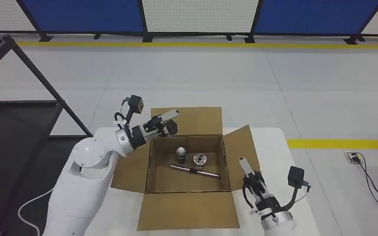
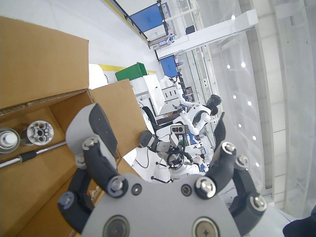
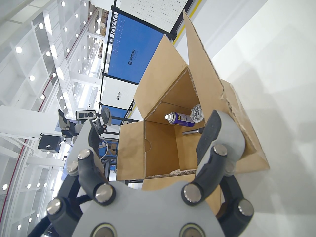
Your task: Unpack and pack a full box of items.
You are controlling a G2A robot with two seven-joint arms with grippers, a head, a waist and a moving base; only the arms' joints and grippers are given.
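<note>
Cardboard box, open on the white surface, holds three things. The thin metal rod looks stiff and slick, best taken mid-length; the spray can smooth, gripped round its body; the small metal disc probably heavy. Left fingers hover spread by the box's far corner, right fingers spread beside a flap; walls crowd any reach

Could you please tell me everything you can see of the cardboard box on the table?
The cardboard box is plain brown corrugated board, standing upright on the white table, top open with all four flaps folded outward. On its floor are a spray can, a round metal part and a thin metal rod.
</note>
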